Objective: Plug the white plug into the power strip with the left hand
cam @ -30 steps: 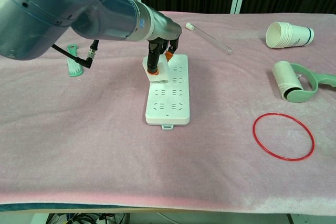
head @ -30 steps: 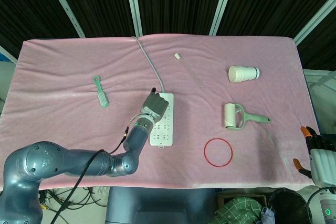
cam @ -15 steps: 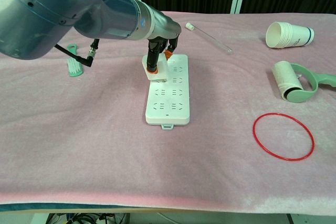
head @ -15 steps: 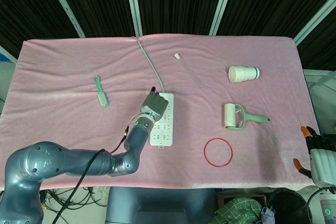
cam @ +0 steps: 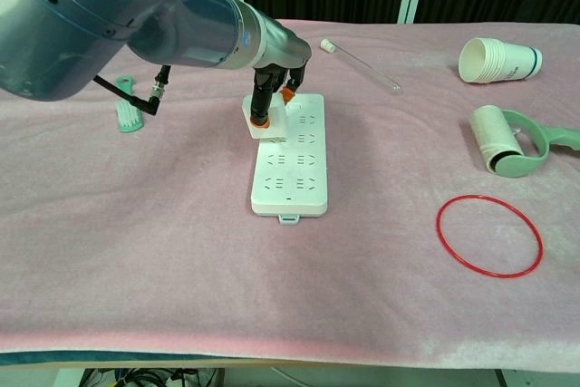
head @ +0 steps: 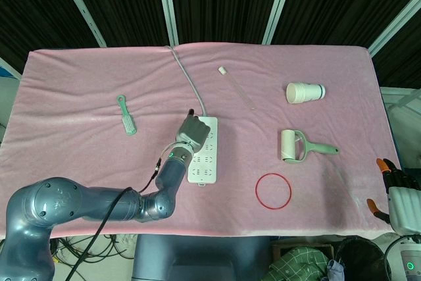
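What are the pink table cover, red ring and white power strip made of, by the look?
Pink table cover: looks like fuzzy fleece cloth, matte nap. Red ring: thin, smooth, maybe rubber or plastic. White power strip: hard moulded plastic, slight sheen.

A green brush [head: 127, 116] lies at the left on the pink cloth [head: 79, 83]; a glass tube [head: 237, 87], stacked paper cups [head: 304, 92], a green lint roller [head: 299, 145] and a red ring [head: 273, 191] lie to the right.

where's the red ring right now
The red ring lies flat on the pink cloth, right of the power strip and just below the lint roller.
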Action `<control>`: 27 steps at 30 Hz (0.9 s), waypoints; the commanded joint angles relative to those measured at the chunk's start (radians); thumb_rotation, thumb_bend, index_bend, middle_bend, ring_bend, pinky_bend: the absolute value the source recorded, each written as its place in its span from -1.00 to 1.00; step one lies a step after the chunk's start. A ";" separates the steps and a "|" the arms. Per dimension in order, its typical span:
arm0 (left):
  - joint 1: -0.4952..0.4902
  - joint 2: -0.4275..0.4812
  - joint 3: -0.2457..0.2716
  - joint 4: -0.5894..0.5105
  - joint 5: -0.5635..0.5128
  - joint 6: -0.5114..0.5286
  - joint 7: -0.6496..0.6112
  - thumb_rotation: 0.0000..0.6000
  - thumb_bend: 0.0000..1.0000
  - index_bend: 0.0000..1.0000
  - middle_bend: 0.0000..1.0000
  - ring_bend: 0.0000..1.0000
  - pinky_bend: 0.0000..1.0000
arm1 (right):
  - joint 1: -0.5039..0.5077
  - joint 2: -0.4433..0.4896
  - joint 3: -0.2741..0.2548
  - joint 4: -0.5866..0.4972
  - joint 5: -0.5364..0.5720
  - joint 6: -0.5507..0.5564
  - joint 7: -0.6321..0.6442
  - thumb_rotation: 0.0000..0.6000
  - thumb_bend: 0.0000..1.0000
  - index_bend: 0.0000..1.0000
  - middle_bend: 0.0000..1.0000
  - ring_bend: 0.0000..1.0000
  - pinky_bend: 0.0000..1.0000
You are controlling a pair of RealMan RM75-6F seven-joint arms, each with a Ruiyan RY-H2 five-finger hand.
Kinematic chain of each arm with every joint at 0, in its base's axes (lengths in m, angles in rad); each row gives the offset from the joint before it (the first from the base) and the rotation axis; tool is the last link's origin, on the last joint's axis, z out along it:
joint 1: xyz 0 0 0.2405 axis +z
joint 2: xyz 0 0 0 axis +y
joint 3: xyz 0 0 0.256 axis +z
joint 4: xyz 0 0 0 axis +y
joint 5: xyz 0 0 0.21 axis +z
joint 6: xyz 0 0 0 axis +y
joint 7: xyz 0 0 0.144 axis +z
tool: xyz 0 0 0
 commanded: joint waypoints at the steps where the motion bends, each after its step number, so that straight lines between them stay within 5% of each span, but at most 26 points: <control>1: -0.001 -0.004 -0.001 0.004 -0.002 -0.003 0.002 1.00 -0.21 0.23 0.23 -0.53 -0.80 | 0.000 0.000 0.000 0.000 0.000 0.000 0.001 1.00 -0.61 -0.91 -0.83 -0.63 -0.58; 27: -0.020 -0.053 -0.008 0.049 -0.023 -0.011 0.039 1.00 -0.21 0.23 0.23 -0.53 -0.80 | 0.001 0.003 -0.003 -0.003 -0.003 -0.007 0.008 1.00 -0.62 -0.91 -0.83 -0.63 -0.58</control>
